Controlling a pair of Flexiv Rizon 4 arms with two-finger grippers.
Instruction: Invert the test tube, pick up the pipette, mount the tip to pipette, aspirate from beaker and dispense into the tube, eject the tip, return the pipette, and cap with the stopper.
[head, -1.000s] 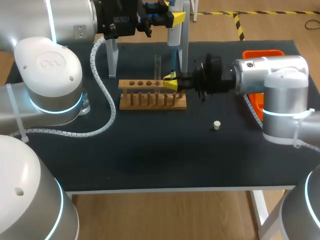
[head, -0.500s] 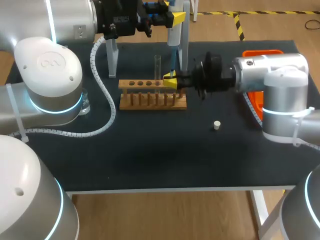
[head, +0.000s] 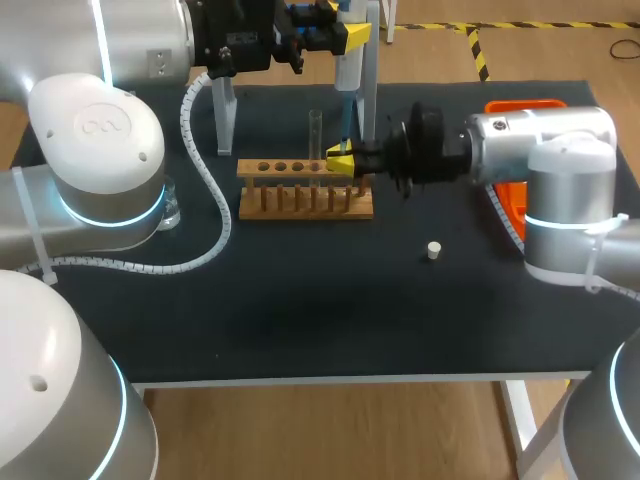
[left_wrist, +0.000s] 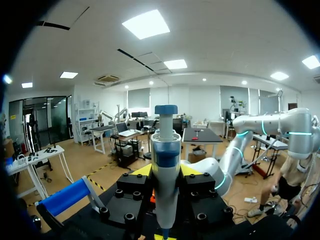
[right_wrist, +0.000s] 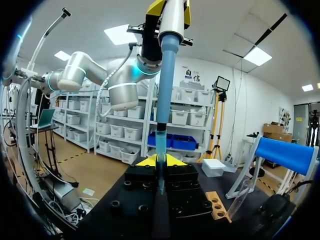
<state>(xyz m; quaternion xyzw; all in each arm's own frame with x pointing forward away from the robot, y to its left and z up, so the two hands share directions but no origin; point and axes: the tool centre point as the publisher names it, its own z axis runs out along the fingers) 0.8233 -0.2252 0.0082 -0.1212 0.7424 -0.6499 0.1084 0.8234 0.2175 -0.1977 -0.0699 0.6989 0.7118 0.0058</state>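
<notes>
My left gripper (head: 338, 30) is shut on the white-and-blue pipette (head: 348, 65), holding it upright above the back of the table. In the left wrist view the pipette (left_wrist: 165, 165) stands between the yellow fingertips of that gripper (left_wrist: 165, 172). My right gripper (head: 341, 163) comes in level from the right, shut on the blue tip (right_wrist: 160, 145) at the pipette shaft's lower end (right_wrist: 165, 85), just over the rack's right end. A clear test tube (head: 315, 135) stands upright in the wooden rack (head: 305, 195). The white stopper (head: 433, 250) lies on the mat. The beaker (head: 171, 212) is half hidden by my left arm.
An orange tray (head: 520, 105) sits at the back right, behind my right arm. A grey stand post (head: 225, 115) rises behind the rack, with another (head: 370, 80) next to the pipette. My left arm's white cable (head: 215, 225) loops over the mat left of the rack.
My right gripper has edged slightly up with the tip, then stayed still. The left arm and pipette have not moved.
</notes>
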